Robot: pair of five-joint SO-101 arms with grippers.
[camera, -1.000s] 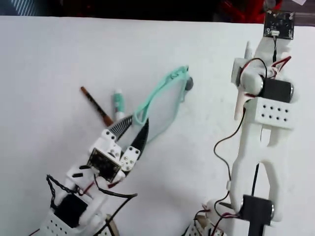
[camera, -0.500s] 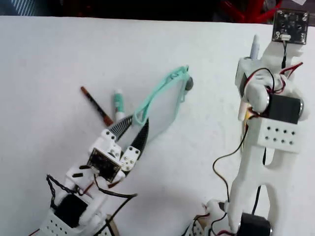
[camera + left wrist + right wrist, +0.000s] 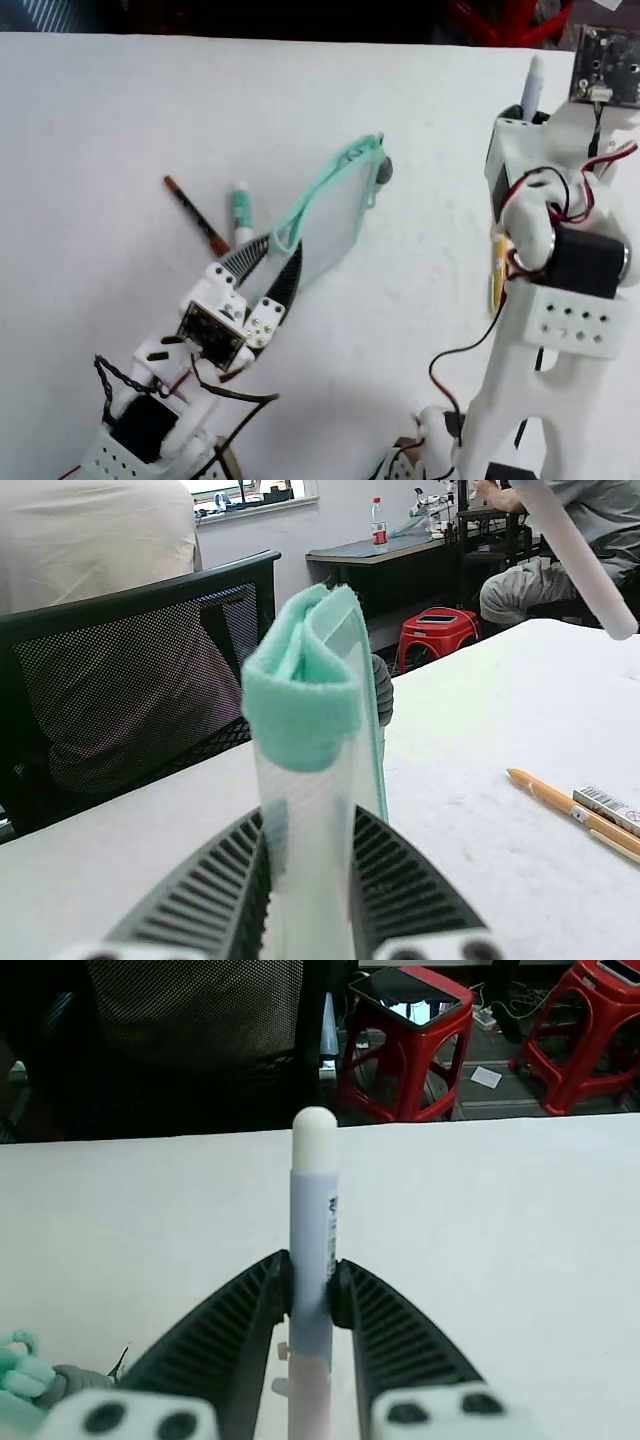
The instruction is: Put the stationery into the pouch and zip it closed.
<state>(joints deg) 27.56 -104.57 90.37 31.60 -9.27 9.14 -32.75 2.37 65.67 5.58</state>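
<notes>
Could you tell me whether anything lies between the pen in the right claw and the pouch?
Nothing visible does. The right claw holds the pen over the table's right side, and just white table separates it from the pouch gripped by the left claw. The brown pencil and teal marker lie on the pouch's other side.

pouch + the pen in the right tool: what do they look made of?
The pouch looks like clear, soft plastic film, slightly glossy, with a see-through panel. Its mint edging looks like fuzzy woven fabric, matte. The pen is probably hard plastic with a smooth finish: pale lilac barrel, rounded white cap. The exact plastic cannot be told.
</notes>
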